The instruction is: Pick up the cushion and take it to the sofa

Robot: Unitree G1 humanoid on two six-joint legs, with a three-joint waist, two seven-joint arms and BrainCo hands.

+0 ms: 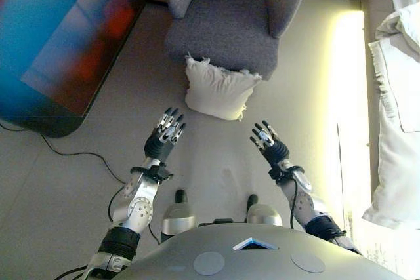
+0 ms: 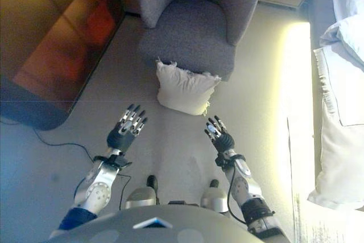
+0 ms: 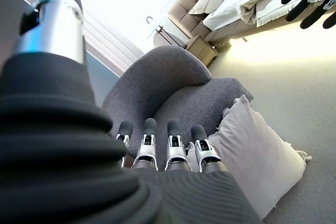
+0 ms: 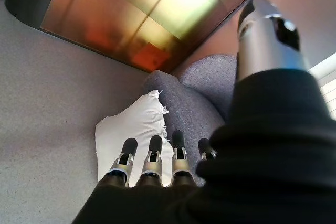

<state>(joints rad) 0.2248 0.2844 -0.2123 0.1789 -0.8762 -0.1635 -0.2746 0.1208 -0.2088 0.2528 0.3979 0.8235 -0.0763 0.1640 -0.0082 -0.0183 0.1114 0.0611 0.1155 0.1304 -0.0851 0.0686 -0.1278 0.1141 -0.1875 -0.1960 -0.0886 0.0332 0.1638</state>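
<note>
A cream fringed cushion point(image 1: 218, 90) stands on the grey floor, leaning against the front of a grey armchair point(image 1: 231, 21). My left hand point(image 1: 166, 137) is held out short of the cushion's left lower corner, fingers straight, holding nothing. My right hand point(image 1: 269, 143) hovers short of the cushion's right side, also open and empty. Both hands are apart from the cushion. In the left wrist view the cushion point(image 3: 260, 148) shows past the fingers point(image 3: 173, 145); in the right wrist view the cushion point(image 4: 134, 129) lies beyond the fingers point(image 4: 152, 161).
A large dark reflective table or screen point(image 1: 62, 37) fills the left side. White bedding and pillows point(image 1: 397, 116) lie along the right edge. A thin black cord point(image 1: 72, 155) runs over the floor at the left.
</note>
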